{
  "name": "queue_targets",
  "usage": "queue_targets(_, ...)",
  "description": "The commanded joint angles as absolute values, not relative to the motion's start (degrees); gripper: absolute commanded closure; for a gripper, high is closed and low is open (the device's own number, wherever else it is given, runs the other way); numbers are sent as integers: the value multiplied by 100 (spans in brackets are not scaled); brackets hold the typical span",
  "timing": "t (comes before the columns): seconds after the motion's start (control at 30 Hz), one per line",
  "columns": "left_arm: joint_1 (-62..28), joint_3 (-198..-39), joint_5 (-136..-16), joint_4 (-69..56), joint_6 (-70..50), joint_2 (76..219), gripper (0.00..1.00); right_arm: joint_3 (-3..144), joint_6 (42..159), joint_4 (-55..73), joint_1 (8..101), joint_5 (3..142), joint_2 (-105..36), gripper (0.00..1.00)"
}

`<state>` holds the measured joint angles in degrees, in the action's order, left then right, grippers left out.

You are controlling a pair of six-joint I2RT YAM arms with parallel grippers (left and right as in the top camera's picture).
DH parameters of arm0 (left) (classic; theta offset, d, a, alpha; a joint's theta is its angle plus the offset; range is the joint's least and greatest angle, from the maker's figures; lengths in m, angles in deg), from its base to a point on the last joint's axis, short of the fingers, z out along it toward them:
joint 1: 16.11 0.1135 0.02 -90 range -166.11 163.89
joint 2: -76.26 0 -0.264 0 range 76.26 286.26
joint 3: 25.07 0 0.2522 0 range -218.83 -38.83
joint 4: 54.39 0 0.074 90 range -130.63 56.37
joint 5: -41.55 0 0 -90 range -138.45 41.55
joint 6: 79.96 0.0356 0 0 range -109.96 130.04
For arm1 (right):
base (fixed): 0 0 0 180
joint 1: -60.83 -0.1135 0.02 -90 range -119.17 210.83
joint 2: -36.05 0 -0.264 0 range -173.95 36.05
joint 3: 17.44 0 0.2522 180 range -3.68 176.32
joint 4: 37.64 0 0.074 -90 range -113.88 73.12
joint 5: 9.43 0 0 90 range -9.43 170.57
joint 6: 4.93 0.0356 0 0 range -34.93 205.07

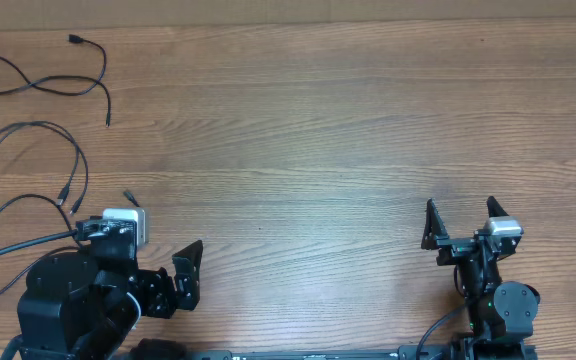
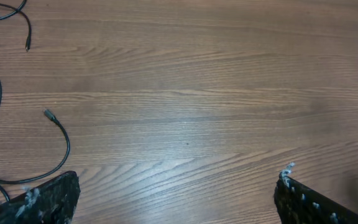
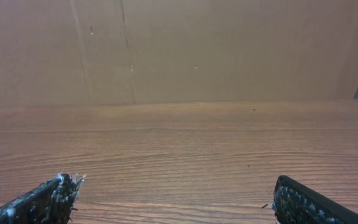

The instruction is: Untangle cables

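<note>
Several thin black cables lie at the table's left side. One cable (image 1: pixel 38 85) loops at the far left corner, with plugs at both ends. A second cable (image 1: pixel 73 150) arcs down to a plug beside my left arm. A third cable (image 2: pixel 64 140) curves by my left finger, its plug end free on the wood; the overhead view shows that plug (image 1: pixel 128 197) too. My left gripper (image 1: pixel 187 274) is open and empty, to the right of the cables; it also shows in the left wrist view (image 2: pixel 176 199). My right gripper (image 1: pixel 460 213) is open and empty at the near right, and shows in the right wrist view (image 3: pixel 176 196).
The wooden table (image 1: pixel 318 130) spans the view. A brown wall (image 3: pixel 179 50) stands behind its far edge. Thicker black arm cables (image 1: pixel 8 250) run off the left edge beside my left arm's base.
</note>
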<state>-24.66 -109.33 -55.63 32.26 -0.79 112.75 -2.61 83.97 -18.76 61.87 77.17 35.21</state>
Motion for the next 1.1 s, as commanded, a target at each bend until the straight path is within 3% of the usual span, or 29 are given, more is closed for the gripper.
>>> queue_targets(0.0, -2477, -10981, -5509, 3223, -158, 11257, 0, -318, 8371, -1917, 6187, 7791, 3589, 0)
queue_targets(0.8, -2493, -10811, -5546, 3243, -152, 11192, 0, -318, 8369, -1917, 6187, 7791, 3589, 0)
queue_targets(1.07, -2464, -9318, -5548, 1551, 281, 10370, 0, -318, 8371, -1917, 6187, 7791, 3589, 0)
